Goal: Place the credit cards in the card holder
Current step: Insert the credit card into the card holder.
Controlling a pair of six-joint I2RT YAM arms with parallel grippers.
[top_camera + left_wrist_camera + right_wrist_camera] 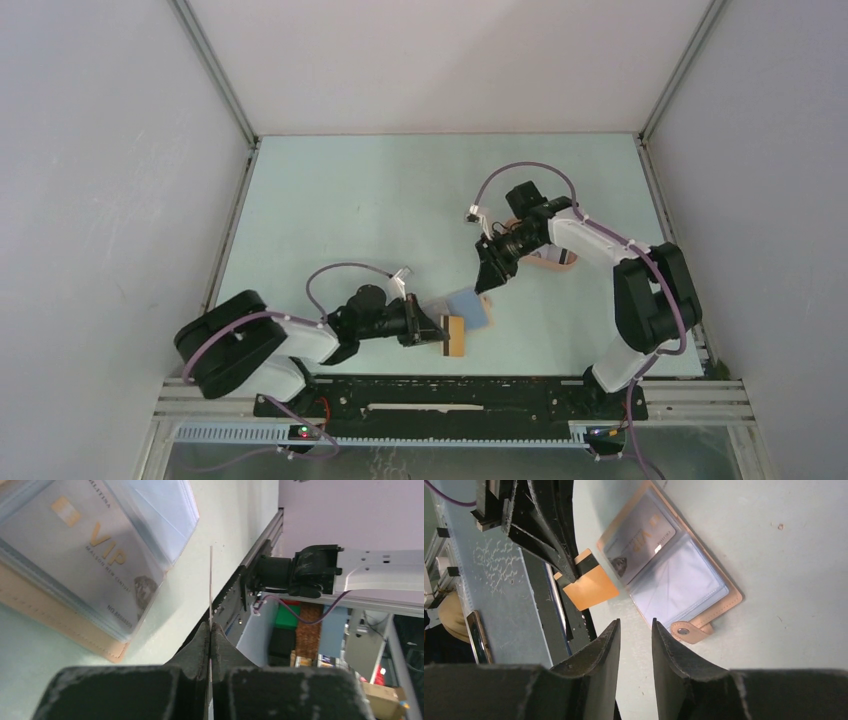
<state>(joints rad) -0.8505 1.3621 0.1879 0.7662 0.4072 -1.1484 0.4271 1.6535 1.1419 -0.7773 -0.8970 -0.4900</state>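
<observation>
- Near the middle of the bench's near edge, a small tan leather-look card holder (468, 308) lies open and flat on the pale green bench (350, 200), with its clear plastic sleeves facing up.
- One sleeve holds a grey credit card (95, 555) with gold "VIP" lettering, which shows through the plastic.
- A little tan snap tab (684, 630) sticks out from one edge of the holder.
- The left arm (300, 340) reaches in from the near left corner. Its jaws are pressed together on a thin orange-yellow credit card with a dark stripe (591, 587).
- That card is held just beside the holder, on the side facing the near edge. The left wrist camera sees it edge-on, as a fine line rising from between the jaws.
- The right arm (600, 240) bends in from the right side. Its jaws are spread with a narrow gap and grip nothing. They hang above the bench just beyond the holder's far side.
- A peach oval shallow tray (552, 262) sits toward the right edge, partly hidden behind the right arm.
</observation>
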